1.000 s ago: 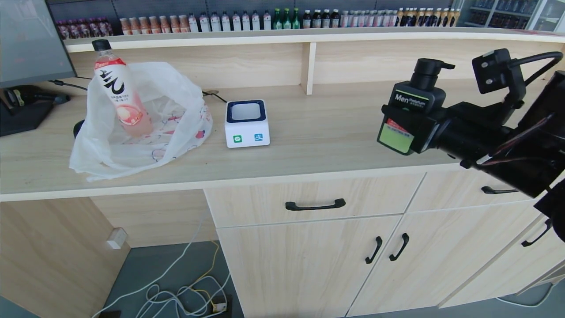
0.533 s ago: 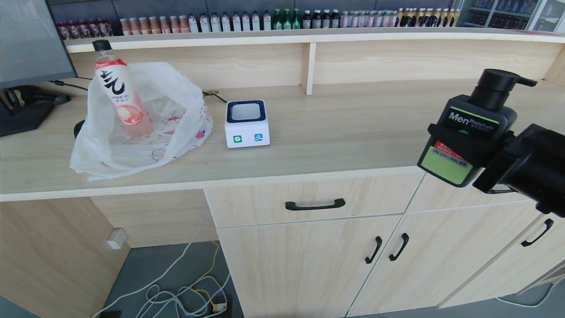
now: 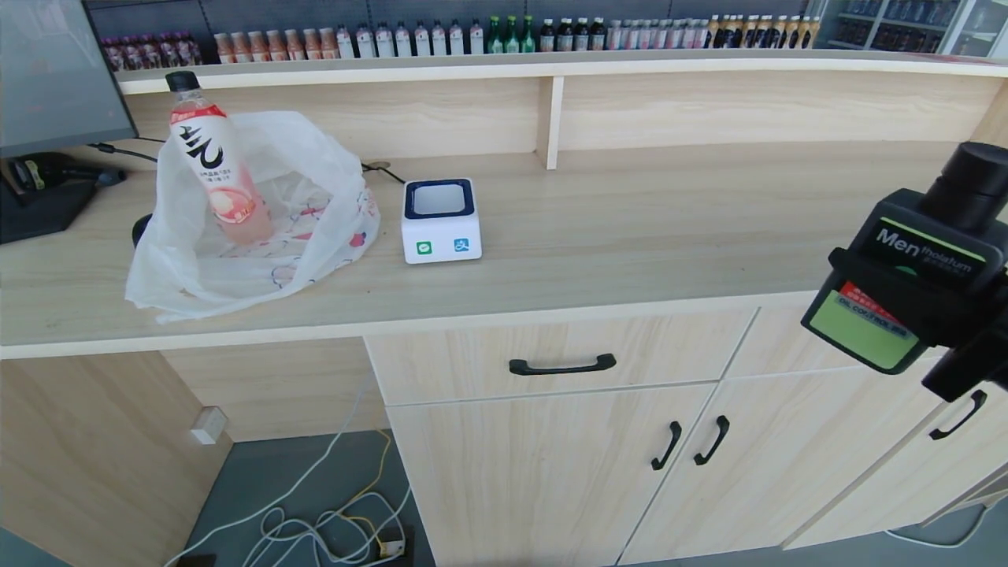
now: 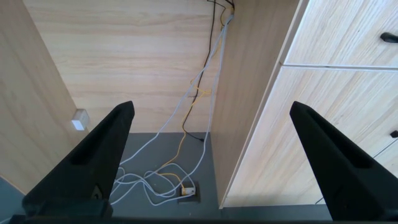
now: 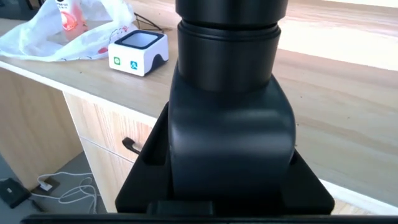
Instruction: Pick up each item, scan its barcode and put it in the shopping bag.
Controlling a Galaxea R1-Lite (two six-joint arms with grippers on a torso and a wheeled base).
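The wooden counter (image 3: 598, 260) runs the full width of my head view, with drawers and cupboard doors (image 3: 551, 465) beneath it. On its left part sits the white shopping bag (image 3: 323, 228), mouth open and slumped. A pink drink bottle (image 3: 219, 169) with a black cap stands tilted inside it, neck well above the plastic. Through the crumpled film I can't say for sure what its base rests on. On my right side, the right gripper (image 3: 906, 290) is clenched around the black pump bottle (image 3: 862, 337), one finger crossing the body between the upper and lower labels. The bottle hangs in the air off the counter's front edge, before the drawer fronts. It is tilted, with its pump head up and away from me, and is well apart from both bag and scanner. The small white scanner box (image 3: 440, 220), with its dark-rimmed window facing up, stands on the counter just beside the bag, on the side nearer the pump bottle. The left gripper (image 4: 210, 107) hangs low, its fingers spread wide and holding nothing, pointed at the floor cables (image 4: 165, 180) beside the cabinet.
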